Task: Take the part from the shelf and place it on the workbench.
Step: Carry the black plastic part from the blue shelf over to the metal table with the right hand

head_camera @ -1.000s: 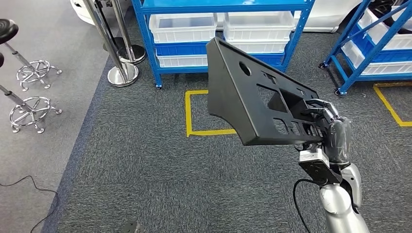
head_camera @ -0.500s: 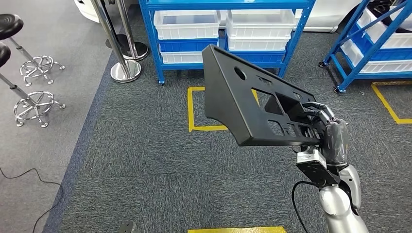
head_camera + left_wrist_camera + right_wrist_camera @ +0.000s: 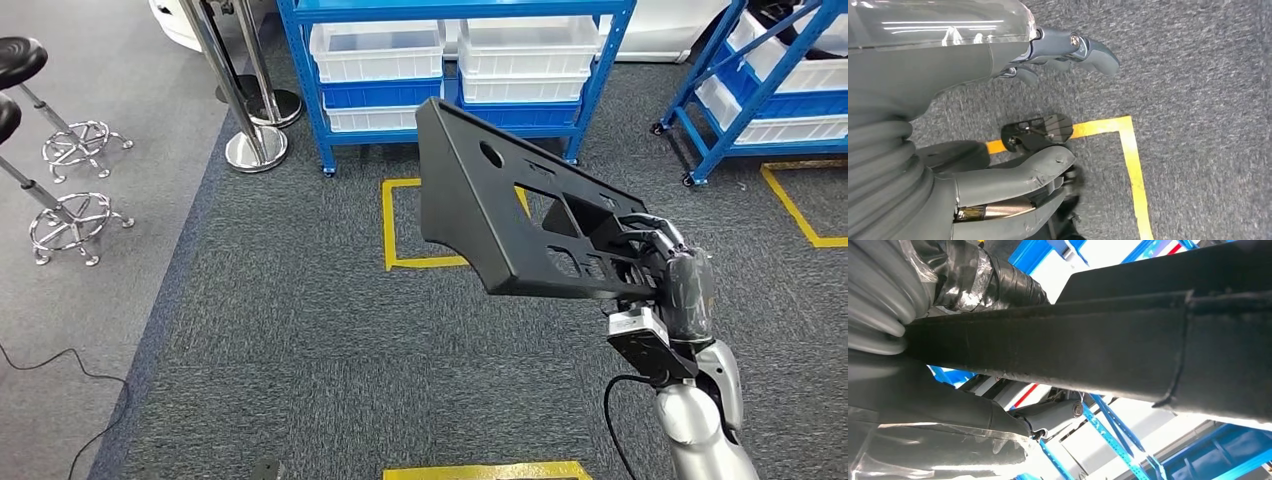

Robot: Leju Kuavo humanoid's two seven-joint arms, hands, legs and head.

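The part (image 3: pixel 500 210) is a large black plastic panel with several cut-outs, held tilted in the air over the carpet. My right hand (image 3: pixel 675 280) grips it at its near right end, fingers hooked through the cut-outs. In the right wrist view the panel's dark edge (image 3: pixel 1073 345) runs across the picture close to the hand. My left hand (image 3: pixel 948 65) hangs above the carpet, its fingers (image 3: pixel 1088 50) and thumb (image 3: pixel 1023 170) apart with nothing between them.
A blue shelf (image 3: pixel 300 90) with white bins (image 3: pixel 380 50) stands ahead, and a second blue rack (image 3: pixel 760 100) at the right. Chrome stanchion bases (image 3: pixel 255 150) and stools (image 3: pixel 70 215) are on the left. Yellow tape (image 3: pixel 388 225) marks the carpet. A cable (image 3: pixel 60 365) lies near left.
The whole picture has shifted a little, so the camera has moved; a yellow tape strip has come into view at the bottom. The panel stays in my right hand's grip.
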